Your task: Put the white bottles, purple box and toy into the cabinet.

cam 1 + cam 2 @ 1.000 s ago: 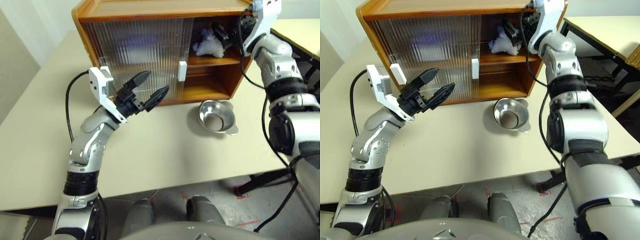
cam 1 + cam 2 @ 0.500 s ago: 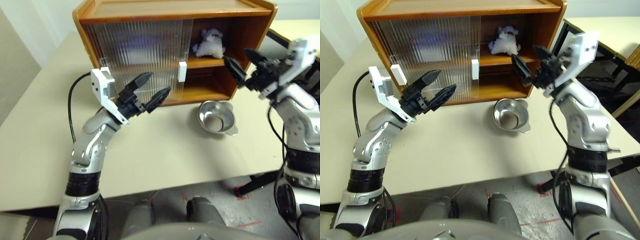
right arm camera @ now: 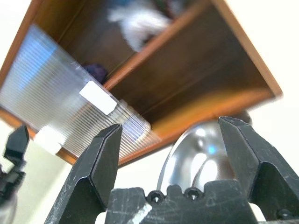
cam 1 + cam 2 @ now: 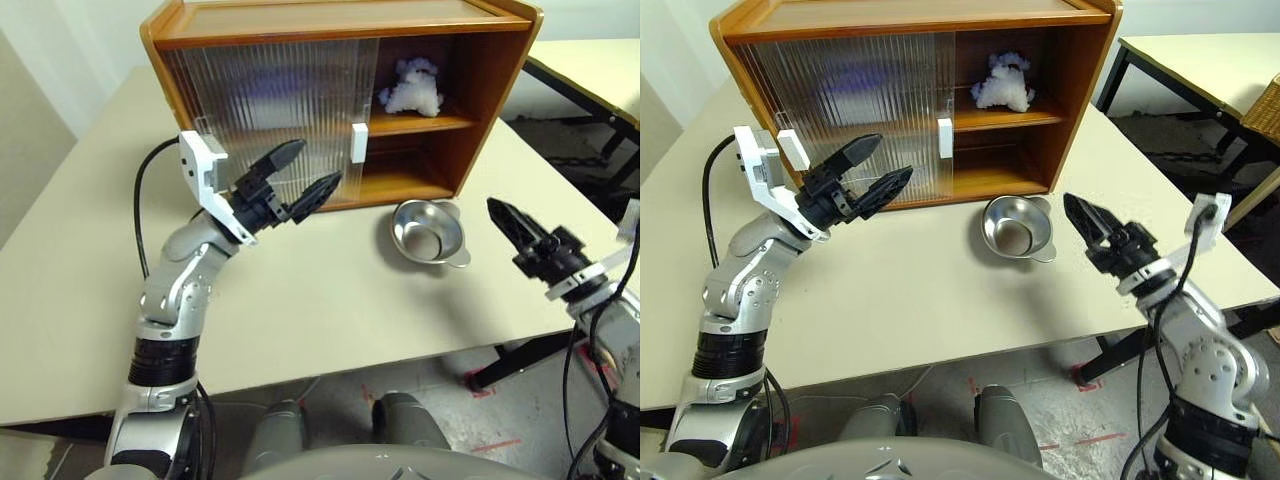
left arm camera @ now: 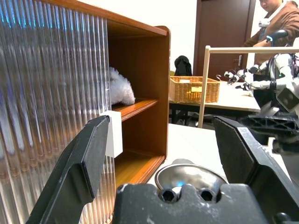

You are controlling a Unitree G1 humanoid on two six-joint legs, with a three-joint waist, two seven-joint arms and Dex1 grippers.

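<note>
Beige table (image 4: pixel 330 300) | toy (image 4: pixel 408 87) on cabinet (image 4: pixel 480 80) shelf | both fingers spread, empty | labels unreadable

right end effector (image 4: pixel 1087 222) pulled back from cabinet (image 4: pixel 910 20), lowered beside bowl (image 4: pixel 1017 229), toy (image 4: pixel 1003 82) left on shelf

A shiny metal bowl (image 4: pixel 428 234) with small lugs on its rim sits upright on the pale beige table (image 4: pixel 330 300), near the table's centre and toward three o'clock. At two o'clock stands a second pale table (image 4: pixel 1210 55) on dark legs. In the left wrist view, a wicker basket (image 5: pixel 194 89) rests on a far table, and a person in a brown jacket (image 5: pixel 280 21) stands at one o'clock.
</note>
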